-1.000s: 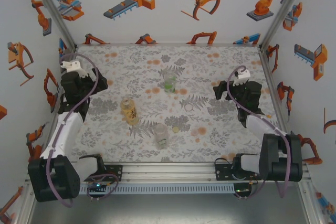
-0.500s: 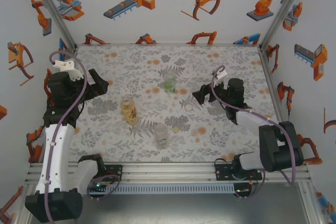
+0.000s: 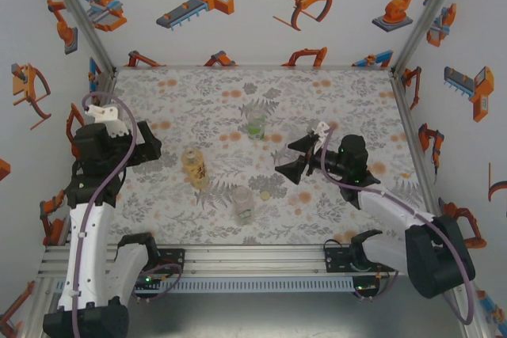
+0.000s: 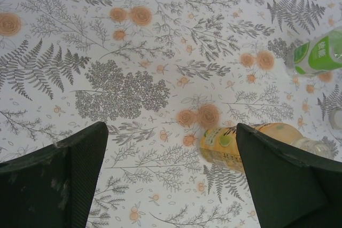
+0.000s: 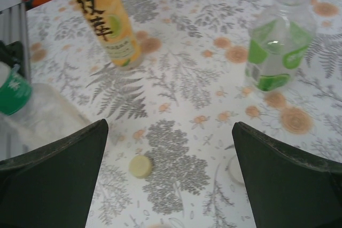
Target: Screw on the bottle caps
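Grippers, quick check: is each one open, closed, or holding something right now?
Left gripper: open, holding nothing.
Right gripper: open, holding nothing; the yellowish cap lies untouched in front of it.

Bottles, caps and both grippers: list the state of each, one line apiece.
Amber bottle: upright, no cap on.
Green bottle: upright, mouth open.
Clear bottle: lying on its side, no cap on.
Yellow cap: loose on the mat.
Pale cap: loose on the mat.
Left gripper: open, empty.
Right gripper: open, empty, above the two caps.
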Tool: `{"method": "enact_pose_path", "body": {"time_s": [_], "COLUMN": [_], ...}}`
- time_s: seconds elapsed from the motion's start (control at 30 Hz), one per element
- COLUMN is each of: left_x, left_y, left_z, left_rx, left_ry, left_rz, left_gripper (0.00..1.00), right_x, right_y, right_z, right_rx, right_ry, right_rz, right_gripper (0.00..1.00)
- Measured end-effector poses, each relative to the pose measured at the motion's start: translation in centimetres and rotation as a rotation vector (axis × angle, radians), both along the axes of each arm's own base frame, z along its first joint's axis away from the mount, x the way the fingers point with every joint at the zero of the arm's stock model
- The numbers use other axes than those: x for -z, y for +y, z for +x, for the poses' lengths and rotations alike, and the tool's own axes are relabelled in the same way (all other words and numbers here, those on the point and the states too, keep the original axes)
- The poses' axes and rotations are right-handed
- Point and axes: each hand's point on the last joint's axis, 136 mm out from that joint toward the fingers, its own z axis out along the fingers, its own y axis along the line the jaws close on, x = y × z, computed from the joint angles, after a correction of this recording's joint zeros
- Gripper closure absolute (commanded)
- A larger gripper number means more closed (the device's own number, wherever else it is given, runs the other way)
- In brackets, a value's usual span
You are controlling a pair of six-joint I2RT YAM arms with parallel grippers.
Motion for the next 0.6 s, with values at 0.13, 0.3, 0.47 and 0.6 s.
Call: {"method": "enact_pose_path", "body": {"time_s": [0.13, 0.3, 0.47, 0.6], "left_x": [-0.1, -0.1, 0.0, 0.4], "left_y": [0.2, 0.5, 0.5, 0.6], "left_z": [-0.1, -0.1, -0.1, -0.1], "left_rx": [-0.007, -0.017, -0.017, -0.022], "left_ry": [-0.006, -0.006, -0.003, 0.005], "left_rz": [0.001, 0.001, 0.001, -0.002], "left_gripper": [0.03, 0.03, 0.03, 0.03], "right_x": [0.3, 1.9, 2.6, 3.9], "right_y": [1.1, 2.8, 4.5, 5.7], "right_z": [-2.9, -6.4, -9.0, -10.3], "right_rx": [-0.1, -0.225, -0.315, -0.36], "right_ry": [-0.001, 0.013, -0.001, -0.002], "right_rz": [0.007, -0.011, -0.035, -0.068], "right_gripper": [0.11, 0.08, 0.05, 0.04]}}
